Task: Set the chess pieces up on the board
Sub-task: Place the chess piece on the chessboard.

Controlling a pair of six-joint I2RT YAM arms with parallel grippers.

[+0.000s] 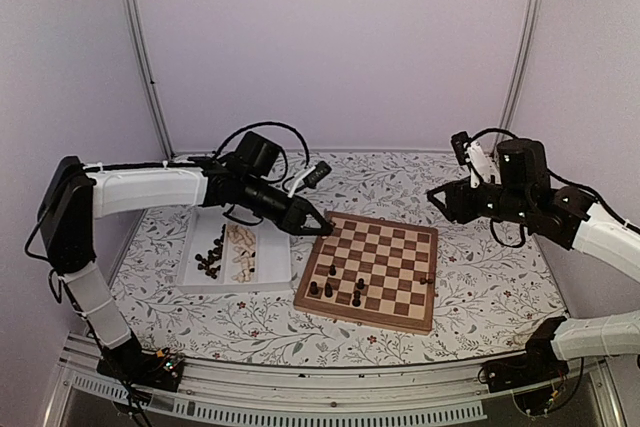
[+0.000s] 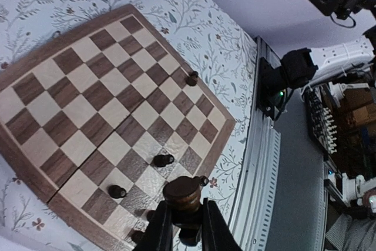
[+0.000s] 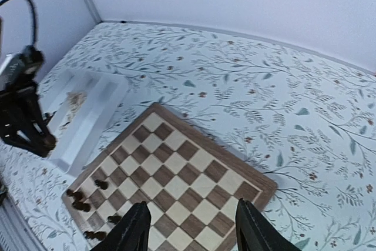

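The board (image 1: 385, 247) lies mid-table with several dark chess pieces (image 1: 328, 289) standing along its near left edge and one (image 1: 427, 280) at its right edge. My left gripper (image 1: 315, 223) hovers over the board's far left corner. In the left wrist view it (image 2: 185, 213) is shut on a dark chess piece (image 2: 182, 195), base towards the camera, above the board (image 2: 100, 86). My right gripper (image 1: 438, 199) hangs high off the board's far right corner. In the right wrist view it (image 3: 194, 230) is open and empty above the board (image 3: 176, 163).
A white three-compartment tray (image 1: 275, 272) sits left of the board, with dark pieces (image 1: 210, 259) in one compartment and pale pieces (image 1: 240, 252) in another. Floral cloth covers the table. A metal rail (image 2: 264, 163) runs along the near edge.
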